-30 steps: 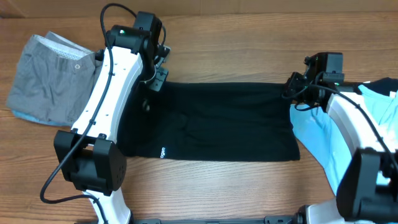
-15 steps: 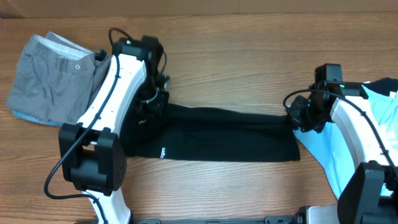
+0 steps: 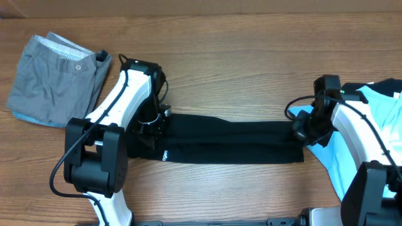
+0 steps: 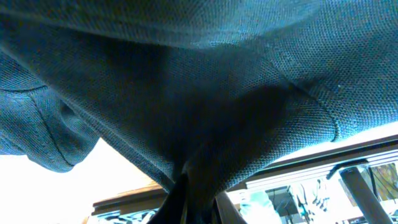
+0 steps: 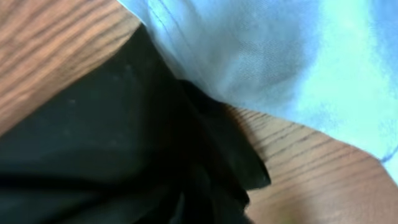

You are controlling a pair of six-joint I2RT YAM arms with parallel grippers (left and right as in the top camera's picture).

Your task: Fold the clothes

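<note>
– When one looks from overhead, which step is in hand?
– A lengthwise fold, by my judgement. The black T-shirt (image 3: 232, 141) lies on the table (image 3: 239, 56) as a narrow band between the arms, its white print (image 3: 164, 154) near the left end. The left gripper (image 3: 154, 122) sits at the band's left end. The right gripper (image 3: 303, 130) is at its right end, beside the light blue T-shirt (image 3: 325, 160). The grey shorts (image 3: 53, 85) lie well apart, far left.
– Left wrist view?
– Black cloth fills it and bunches to a point at the bottom edge. The left gripper is pressed together, pinching the black T-shirt (image 4: 186, 93).
– Right wrist view?
– Black folds lie on the table, with the light blue T-shirt (image 5: 267, 56) touching them. The right gripper is nearly shut, pinching the black T-shirt.
– Next move?
– Likely lay the edge flush, release both ends, then fold across. The fabric is limp, matte and lightly rippled, so it could drag.
</note>
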